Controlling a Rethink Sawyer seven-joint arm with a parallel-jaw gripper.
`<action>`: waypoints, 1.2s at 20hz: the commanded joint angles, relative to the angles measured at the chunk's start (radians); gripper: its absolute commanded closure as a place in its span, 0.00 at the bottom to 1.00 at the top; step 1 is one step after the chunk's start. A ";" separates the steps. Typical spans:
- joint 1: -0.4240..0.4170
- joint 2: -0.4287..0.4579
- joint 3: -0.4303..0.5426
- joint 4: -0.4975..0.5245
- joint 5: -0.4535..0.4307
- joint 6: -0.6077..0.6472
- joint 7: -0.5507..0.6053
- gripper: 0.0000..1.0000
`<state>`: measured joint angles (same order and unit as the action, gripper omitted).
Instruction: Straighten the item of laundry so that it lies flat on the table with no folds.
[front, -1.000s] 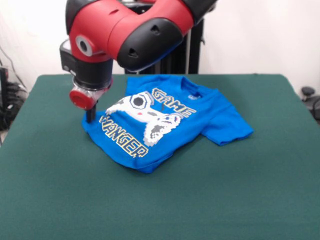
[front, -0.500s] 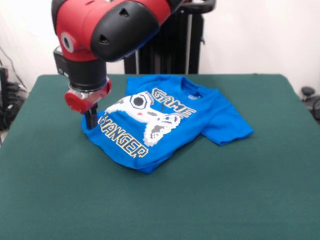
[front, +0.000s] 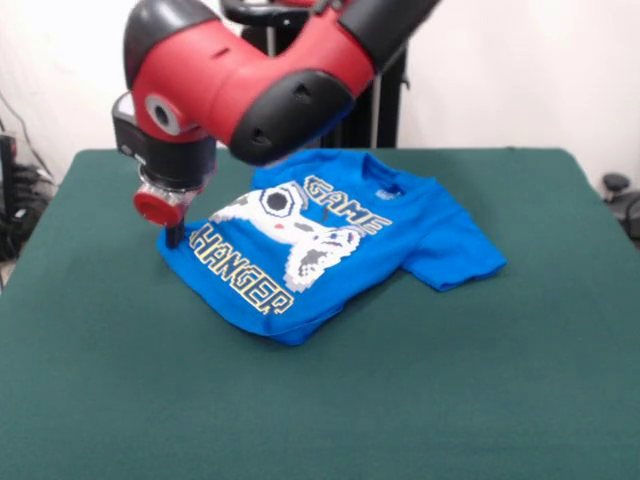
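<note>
Hand (front: 175, 236) at blue tee (front: 330, 250) left corner, grip unclear, tee's left sleeve hidden behind arm (front: 250, 85).

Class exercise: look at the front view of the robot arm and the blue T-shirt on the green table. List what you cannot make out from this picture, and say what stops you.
- Gripper at the blue T-shirt: only a dark stub shows below the red wrist, so the jaws' state cannot be told.
- The shirt's far left part, hidden behind the arm.
- The full lettering: a fold hides the first letters of the lower word.
- The table: its near edge is cut off by the bottom of the picture.
</note>
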<state>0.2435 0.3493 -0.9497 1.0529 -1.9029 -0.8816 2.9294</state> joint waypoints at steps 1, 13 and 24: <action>0.034 0.171 0.056 -0.121 -0.033 -0.019 0.276 1.00; -0.013 0.134 0.117 -0.145 0.060 0.076 0.131 1.00; -0.022 0.131 0.118 -0.149 0.060 0.105 0.080 1.00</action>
<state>0.2639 0.4047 -0.9923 1.0279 -1.9276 -0.8826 2.9294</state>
